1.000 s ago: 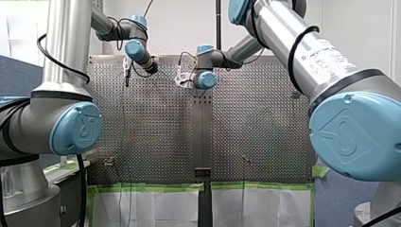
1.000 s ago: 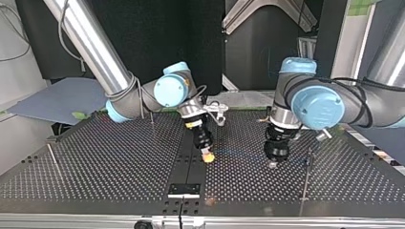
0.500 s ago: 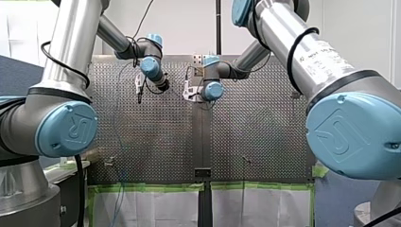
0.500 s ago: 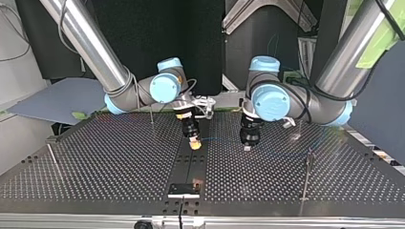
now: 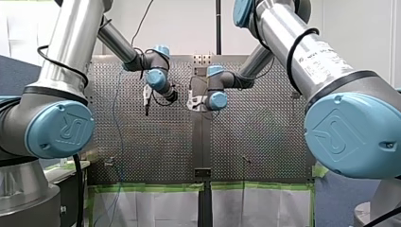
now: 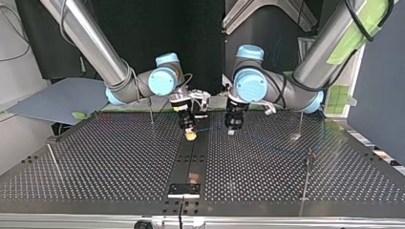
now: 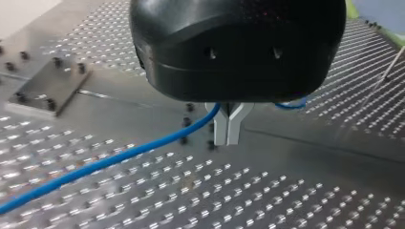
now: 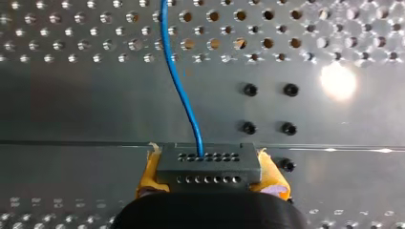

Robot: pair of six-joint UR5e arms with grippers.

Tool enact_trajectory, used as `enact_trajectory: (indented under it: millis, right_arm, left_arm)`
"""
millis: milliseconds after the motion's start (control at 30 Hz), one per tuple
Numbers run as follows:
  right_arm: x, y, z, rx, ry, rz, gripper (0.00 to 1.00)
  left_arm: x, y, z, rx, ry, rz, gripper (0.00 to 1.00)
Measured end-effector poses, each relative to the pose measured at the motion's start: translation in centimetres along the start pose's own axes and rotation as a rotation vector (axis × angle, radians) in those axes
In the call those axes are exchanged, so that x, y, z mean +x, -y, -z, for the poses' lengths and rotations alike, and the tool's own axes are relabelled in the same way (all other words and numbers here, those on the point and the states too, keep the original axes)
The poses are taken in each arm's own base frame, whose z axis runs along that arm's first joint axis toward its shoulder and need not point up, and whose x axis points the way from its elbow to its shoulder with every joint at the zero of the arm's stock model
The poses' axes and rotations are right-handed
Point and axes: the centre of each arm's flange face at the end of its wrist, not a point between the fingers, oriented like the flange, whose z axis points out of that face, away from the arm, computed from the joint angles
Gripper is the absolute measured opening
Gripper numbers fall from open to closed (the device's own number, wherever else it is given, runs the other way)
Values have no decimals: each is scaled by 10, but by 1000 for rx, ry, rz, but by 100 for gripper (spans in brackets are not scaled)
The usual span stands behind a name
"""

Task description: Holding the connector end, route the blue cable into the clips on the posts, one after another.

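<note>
Blue cable (image 8: pixel 184 95) enters connector (image 8: pixel 208 164) held by right fingers (image 8: pixel 273 175); joint cap (image 5: pixel 59 128) logo "UR".

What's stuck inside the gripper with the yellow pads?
My right gripper clamps a grey connector, with the blue cable running out of it. The connector's rear is hidden behind the gripper's black body.

Perforated metal desk (image 6: pixel 95 162). Small black rectangular bolted plate (image 6: pixel 184 189), at the desk's 6 o'clock in the top view. Flat grey-blue board (image 6: pixel 62 98), off the desk at 10 o'clock. Green tape strips (image 5: pixel 151 187) above white paper sheets (image 5: pixel 151 208), at the front view's 6 o'clock.
</note>
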Motion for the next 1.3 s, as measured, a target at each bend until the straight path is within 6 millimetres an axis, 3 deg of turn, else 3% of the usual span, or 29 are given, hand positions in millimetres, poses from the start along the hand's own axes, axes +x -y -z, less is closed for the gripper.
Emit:
enact_trajectory:
  millis: [400, 833, 1300]
  right_arm:
    - [-36, -16, 12, -24, 7, -6, 0]
    - [-73, -32, 29, -63, 8, -11, 0]
    - [-120, -52, 54, -108, 16, -28, 0]
  left_arm:
    - [38, 19, -1, 5, 17, 11, 0]
    - [96, 56, -10, 38, -2, 3, 0]
    - [160, 80, -24, 70, -5, 21, 0]
